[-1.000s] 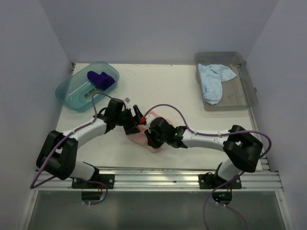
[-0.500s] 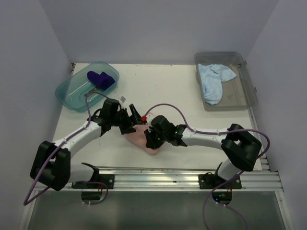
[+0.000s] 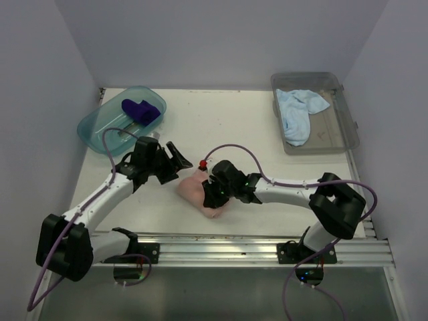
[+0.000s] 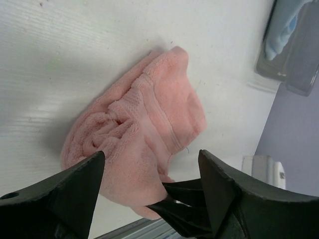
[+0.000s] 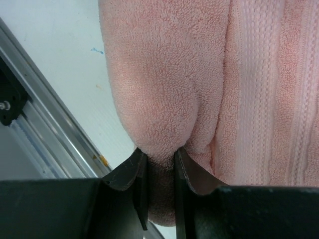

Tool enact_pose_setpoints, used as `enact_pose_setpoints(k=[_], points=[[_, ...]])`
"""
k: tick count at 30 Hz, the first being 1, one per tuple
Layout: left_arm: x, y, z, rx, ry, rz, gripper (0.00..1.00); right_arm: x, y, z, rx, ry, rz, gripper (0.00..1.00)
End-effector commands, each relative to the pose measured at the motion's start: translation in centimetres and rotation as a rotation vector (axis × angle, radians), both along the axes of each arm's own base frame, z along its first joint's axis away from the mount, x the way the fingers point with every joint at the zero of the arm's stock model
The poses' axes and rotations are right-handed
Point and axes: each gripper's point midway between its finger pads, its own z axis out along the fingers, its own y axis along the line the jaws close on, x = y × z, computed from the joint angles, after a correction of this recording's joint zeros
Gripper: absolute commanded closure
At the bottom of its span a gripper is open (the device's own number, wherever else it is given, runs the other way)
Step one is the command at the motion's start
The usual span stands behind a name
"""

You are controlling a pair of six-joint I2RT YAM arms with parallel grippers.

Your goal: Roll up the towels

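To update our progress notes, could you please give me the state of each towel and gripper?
pink towel: loosely bunched, pinched at one fold.
purple towel: bundled, in the teal tub.
blue towel: loose, unrolled, in the grey bin.
left gripper: open, holding nothing.
right gripper: shut on pink towel.

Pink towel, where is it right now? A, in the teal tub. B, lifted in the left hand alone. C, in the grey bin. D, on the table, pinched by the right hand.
D: the pink towel lies bunched on the table, and the right hand is shut on a fold of it; the left hand is open.
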Motion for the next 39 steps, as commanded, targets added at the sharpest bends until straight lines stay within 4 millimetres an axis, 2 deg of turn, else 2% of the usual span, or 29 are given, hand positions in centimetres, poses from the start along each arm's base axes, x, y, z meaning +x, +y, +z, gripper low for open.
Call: enact_pose_setpoints(k=[1, 3, 5, 6, 7, 10, 13, 17, 20, 27, 29, 30, 31, 33, 34, 35, 36, 37, 38, 39], points=[[0.2, 1.8, 2.1, 0.025, -0.069, 0.096, 0.20, -1.6, -0.3, -0.8, 0.020, 0.142, 0.004, 1.00], [-0.8, 1.8, 1.3, 0.022, -0.038, 0.079, 0.19, -2.1, 0.2, -0.3, 0.069, 0.205, 0.024, 1.00], [-1.3, 1.6, 0.7, 0.016, -0.019, 0.057, 0.15, -1.5, 0.3, 0.1, 0.110, 0.270, -0.007, 1.00], [-1.9, 1.1, 0.1, -0.007, 0.003, 0.032, 0.13, -2.2, 0.9, 1.1, 0.163, 0.340, 0.034, 1.00], [-2.2, 0.9, -0.3, -0.021, 0.012, 0.025, 0.10, -1.6, 0.9, 1.2, 0.184, 0.373, 0.017, 1.00], [-3.3, 0.5, -1.7, -0.064, 0.044, 0.016, 0.09, -1.3, 1.6, 2.5, 0.237, 0.447, 0.021, 1.00], [-4.0, 0.3, -2.5, -0.083, 0.071, 0.013, 0.10, -0.9, 1.8, 2.7, 0.278, 0.494, 0.010, 1.00], [-4.0, -0.2, -2.9, -0.107, 0.077, -0.006, 0.11, -0.7, 1.7, 1.9, 0.323, 0.572, -0.024, 1.00], [-3.9, -0.8, -3.7, -0.115, 0.088, -0.009, 0.16, -0.4, 1.4, 1.4, 0.344, 0.602, -0.044, 1.00], [-4.0, -2.0, -5.7, -0.110, 0.140, -0.022, 0.39, 0.2, 0.4, 0.1, 0.294, 0.612, -0.093, 0.98], [-3.9, -2.1, -6.2, -0.086, 0.172, -0.016, 0.43, 0.2, -0.1, -0.2, 0.255, 0.595, -0.103, 0.91], [-4.5, -1.7, -7.1, -0.055, 0.224, -0.013, 0.45, 0.4, -0.4, -0.6, 0.231, 0.576, -0.119, 0.87], [-4.6, -1.5, -7.4, -0.037, 0.246, -0.012, 0.46, 0.4, -0.8, -0.2, 0.216, 0.564, -0.130, 0.73], [-4.8, -1.2, -7.7, 0.002, 0.282, -0.014, 0.47, 1.1, -1.5, -0.2, 0.168, 0.489, -0.157, 0.56], [-5.0, -1.0, -8.1, 0.017, 0.304, -0.014, 0.47, 0.8, -2.4, -0.1, 0.123, 0.477, -0.175, 0.44], [-5.0, -0.9, -8.2, 0.029, 0.314, -0.008, 0.47, 1.4, -2.7, 1.4, 0.118, 0.405, -0.165, 0.39], [-5.3, -0.7, -8.4, 0.041, 0.332, -0.006, 0.47, 1.6, -3.2, 1.9, 0.090, 0.359, -0.180, 0.36], [-5.4, -0.6, -8.6, 0.050, 0.340, -0.002, 0.46, 1.9, -4.6, 1.8, 0.014, 0.312, -0.231, 0.32], [-5.4, -0.4, -8.6, 0.060, 0.344, -0.001, 0.46, 2.6, -4.9, 3.8, 0.021, 0.224, -0.233, 0.30], [-5.5, -0.4, -8.7, 0.064, 0.348, -0.005, 0.46, 2.4, -4.9, 4.5, 0.004, 0.178, -0.224, 0.28]])
